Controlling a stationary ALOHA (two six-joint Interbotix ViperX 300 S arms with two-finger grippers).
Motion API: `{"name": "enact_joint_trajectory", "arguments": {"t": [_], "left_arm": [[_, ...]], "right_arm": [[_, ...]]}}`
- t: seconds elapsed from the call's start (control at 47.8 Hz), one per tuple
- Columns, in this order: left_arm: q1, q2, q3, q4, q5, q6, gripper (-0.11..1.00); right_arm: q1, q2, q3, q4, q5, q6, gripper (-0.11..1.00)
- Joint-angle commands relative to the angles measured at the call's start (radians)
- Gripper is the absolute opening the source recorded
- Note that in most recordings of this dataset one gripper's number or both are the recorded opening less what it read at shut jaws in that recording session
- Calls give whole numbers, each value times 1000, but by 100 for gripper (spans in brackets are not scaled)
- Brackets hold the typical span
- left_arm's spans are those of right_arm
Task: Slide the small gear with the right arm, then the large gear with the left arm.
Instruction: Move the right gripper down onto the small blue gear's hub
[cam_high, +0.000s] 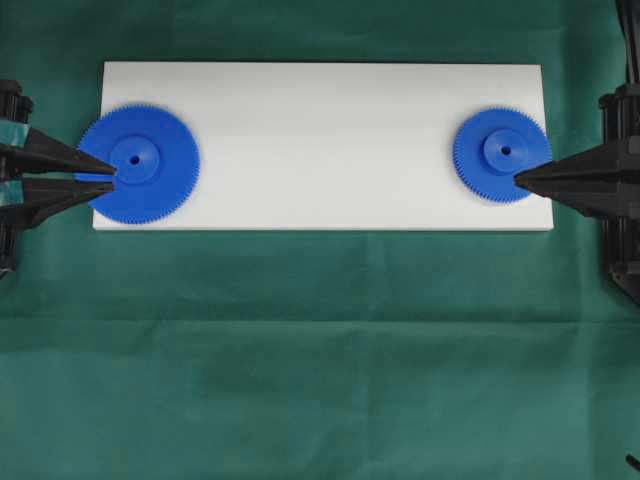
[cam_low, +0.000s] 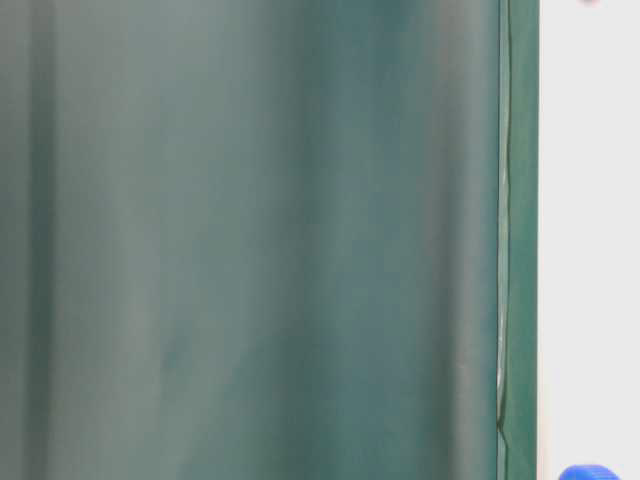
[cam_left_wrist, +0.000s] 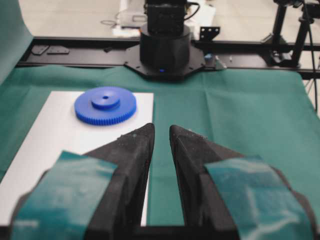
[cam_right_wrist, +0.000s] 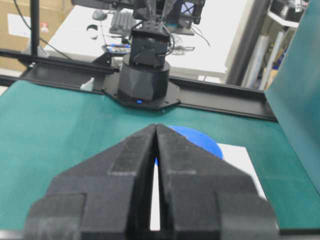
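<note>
The large gear (cam_high: 138, 163), a wide blue toothed disc with a hub, lies at the left end of the white board (cam_high: 320, 120) and overhangs it. The small gear (cam_high: 502, 154) lies at the right end. My left gripper (cam_high: 114, 175), with teal patches, is open by a narrow gap, and its tips overlap the large gear's left edge. My right gripper (cam_high: 517, 180) is shut to a wedge at the small gear's lower right rim. I cannot tell if either touches. Past the left gripper (cam_left_wrist: 161, 127) the small gear (cam_left_wrist: 105, 105) shows. Past the right gripper (cam_right_wrist: 156, 125) the large gear (cam_right_wrist: 202, 141) shows.
Green cloth (cam_high: 320, 360) covers the table around the board. The opposite arm's black base (cam_left_wrist: 165, 50) stands beyond the board's far end, and the other base (cam_right_wrist: 145, 75) does likewise. A sliver of a blue gear (cam_low: 588, 472) shows at table level.
</note>
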Motion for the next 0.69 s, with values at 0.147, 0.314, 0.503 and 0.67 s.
{"name": "enact_joint_trajectory", "arguments": {"t": [0.147,0.314,0.503,0.67], "left_arm": [[15,-15,52,-15,-15,-3,2],[17,-17,69,-15,-17,-2,0],[28,-34,106,-15,-18,2,0],[28,-71,140,-15,-18,-2,0]], "right_arm": [[-41,-12,57,0,-54,2,50],[-107,-83,115,0,-71,2,50],[-247,-198,175,0,-23,14,50],[-342,-250,184,0,61,55,50]]}}
